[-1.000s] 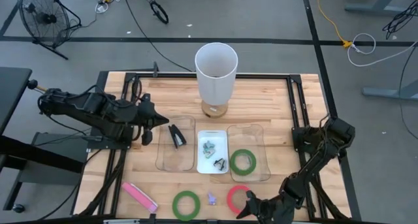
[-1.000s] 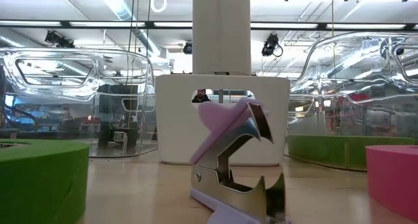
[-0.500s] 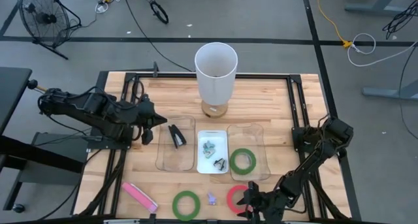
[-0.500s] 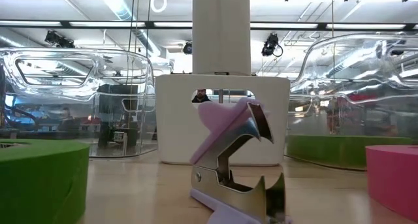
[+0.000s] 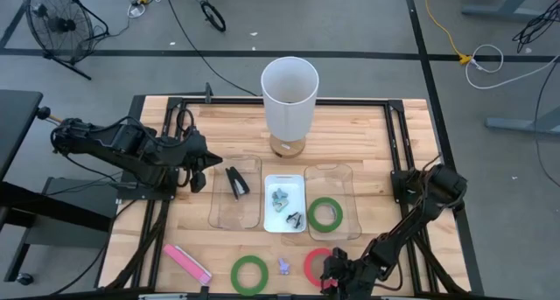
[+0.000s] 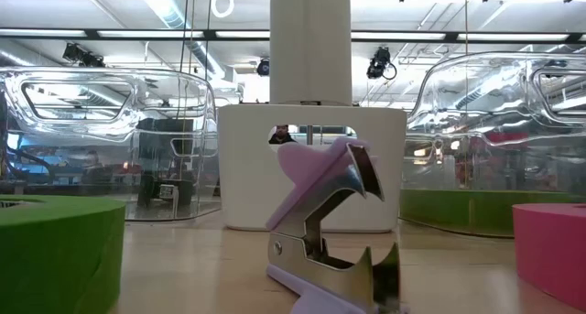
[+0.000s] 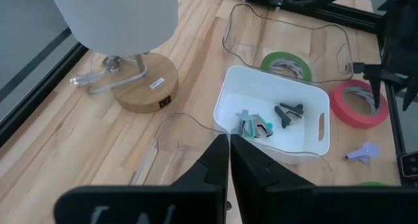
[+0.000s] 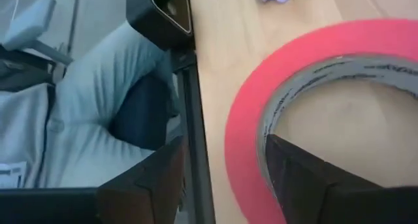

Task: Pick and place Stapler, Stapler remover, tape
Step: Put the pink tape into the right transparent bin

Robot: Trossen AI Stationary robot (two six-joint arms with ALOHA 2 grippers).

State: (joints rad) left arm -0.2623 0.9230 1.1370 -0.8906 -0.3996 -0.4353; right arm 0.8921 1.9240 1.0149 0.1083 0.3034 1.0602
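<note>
The red tape [image 5: 317, 261] lies flat near the table's front edge. My right gripper [image 5: 333, 269] is open and low over it; one finger [image 8: 297, 175] stands inside the ring, the other [image 8: 147, 178] outside its near wall. A purple stapler remover [image 5: 283, 266] and a green tape [image 5: 249, 274] lie to its left, and a pink stapler [image 5: 186, 263] farther left. A black stapler [image 5: 236, 181] lies in the left clear tray [image 5: 219, 214]. A second green tape [image 5: 325, 214] lies in the right clear tray. My left gripper [image 5: 201, 163] hangs shut, left of the trays. My right gripper comes slanting down from the table's right side and straddles the red tape's near wall [image 8: 245, 152]. Whether the inner finger touches the ring's grey inside, I cannot tell. The ring lies flat on the table.
A white tray [image 5: 285, 182] between the clear trays holds a few dark and grey stapler removers [image 7: 264, 123]. A tall white lamp [image 5: 289, 99] on a wooden base [image 7: 140, 87] stands behind the trays. A black rail [image 8: 196, 152] runs along the table's front edge beside my right gripper.
My right gripper has sunk toward the red tape, shifting slightly toward the table's far side and rolling its wrist, its fingers staying open. Nothing on the table has moved.
</note>
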